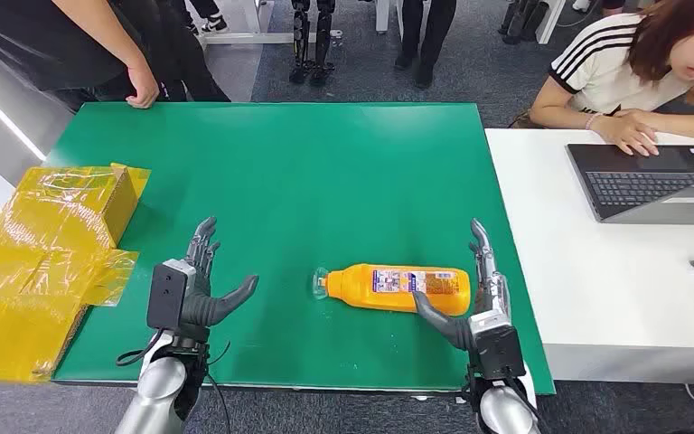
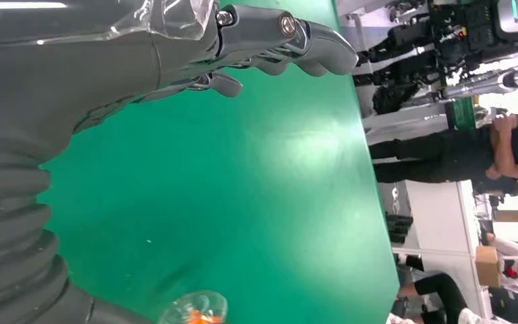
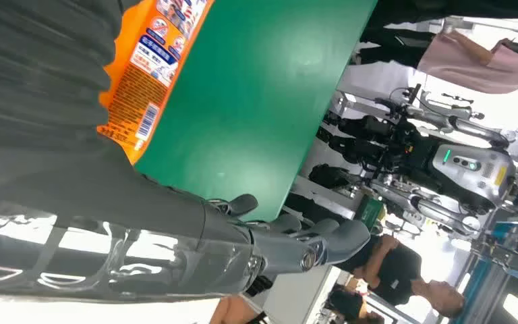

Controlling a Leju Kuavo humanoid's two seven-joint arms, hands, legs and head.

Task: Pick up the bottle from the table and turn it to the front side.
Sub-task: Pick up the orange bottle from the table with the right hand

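Note:
An orange bottle lies on its side on the green table, its clear cap pointing toward my left hand. My right hand stands at the bottle's base end. Its thumb reaches across the near side of the bottle while its fingers stay stretched out straight past the base, not wrapped around it. In the right wrist view the bottle's label sits close against my right hand. My left hand hovers open over the table, well away from the cap; the left wrist view shows that left hand with fingers extended.
A yellow tape-wrapped cardboard box overhangs the table's left edge. A white table adjoins on the right with a laptop and a seated person. Another person's hand rests on the far left corner.

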